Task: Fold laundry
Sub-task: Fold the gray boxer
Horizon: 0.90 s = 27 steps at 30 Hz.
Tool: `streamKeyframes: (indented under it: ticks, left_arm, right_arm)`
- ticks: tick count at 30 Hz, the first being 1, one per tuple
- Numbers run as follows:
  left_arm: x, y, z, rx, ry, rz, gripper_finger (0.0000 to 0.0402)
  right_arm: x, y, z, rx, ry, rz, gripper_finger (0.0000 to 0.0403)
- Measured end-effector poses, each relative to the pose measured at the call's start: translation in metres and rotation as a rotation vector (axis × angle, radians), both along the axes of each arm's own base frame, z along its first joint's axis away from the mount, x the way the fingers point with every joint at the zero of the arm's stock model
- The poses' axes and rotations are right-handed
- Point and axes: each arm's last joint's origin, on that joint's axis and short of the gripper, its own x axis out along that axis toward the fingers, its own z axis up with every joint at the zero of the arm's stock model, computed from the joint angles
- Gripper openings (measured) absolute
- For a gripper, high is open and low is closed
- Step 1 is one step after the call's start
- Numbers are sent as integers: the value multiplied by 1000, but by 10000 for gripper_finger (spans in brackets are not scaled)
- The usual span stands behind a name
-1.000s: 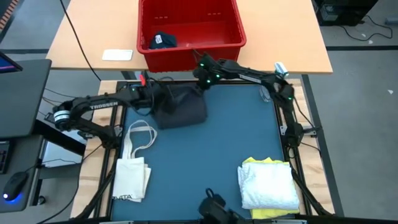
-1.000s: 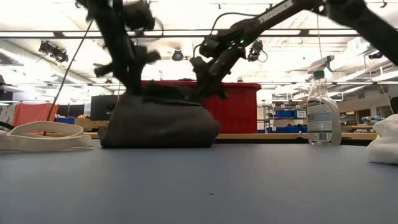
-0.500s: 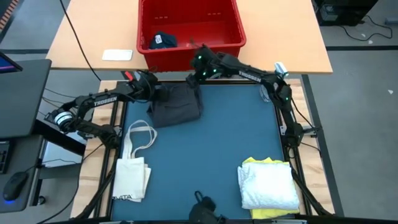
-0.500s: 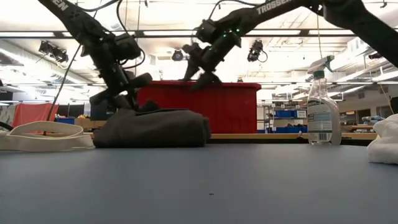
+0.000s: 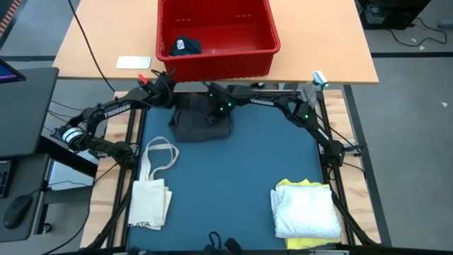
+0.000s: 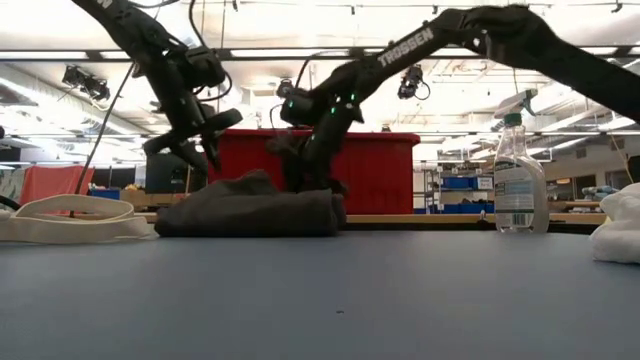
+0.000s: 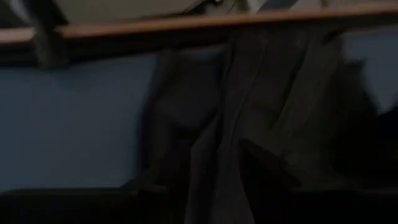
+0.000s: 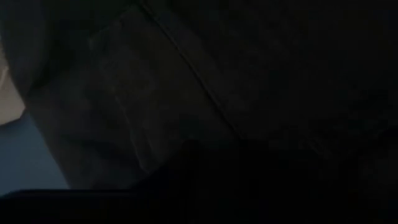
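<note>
The large dark grey garment (image 5: 202, 120) lies in a low heap at the far left of the blue mat, also in the low view (image 6: 250, 208). My left gripper (image 5: 159, 85) hangs open above the garment's far left corner, clear of the cloth (image 6: 195, 145). My right gripper (image 5: 216, 106) is down at the garment's far right part (image 6: 305, 175). Its wrist view is filled with dark cloth (image 8: 155, 93), and I cannot tell whether it holds any. A white garment (image 5: 306, 211) lies folded on a yellow one (image 5: 301, 185) at the near right.
A red bin (image 5: 216, 53) with a small dark piece (image 5: 185, 46) inside stands on the wooden table just past the mat's far edge. A cream tote bag (image 5: 150, 191) lies near left. A spray bottle (image 6: 518, 175) stands far right. The mat's middle is bare.
My left gripper has let go of the grey garment and gone toward the far left corner. My right gripper first rose toward the bin, then came down toward the near side onto the garment. The garment, held up as a tall mound before, has sunk into a low heap.
</note>
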Motion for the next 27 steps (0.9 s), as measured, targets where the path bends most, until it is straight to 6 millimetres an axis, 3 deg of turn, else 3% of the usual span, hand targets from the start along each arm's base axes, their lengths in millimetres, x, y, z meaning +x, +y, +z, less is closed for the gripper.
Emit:
streamKeyframes:
  ticks: [5, 14, 21, 27]
  left_arm:
    - [3, -10, 4, -117, 1, -85, 137]
    - [55, -58, 13, -76, -154, -473, 137]
    - [79, -96, 17, 39, -148, -478, 137]
    - [87, -118, 17, 14, -172, -442, 137]
  right_arm:
    - [-11, 7, 5, 93, 92, -3, 110]
    - [-32, 39, 2, 228, 328, 137, 108]
    - [-40, 101, 15, 220, 423, 318, 108]
    - [-69, 154, 28, 185, 343, 340, 108]
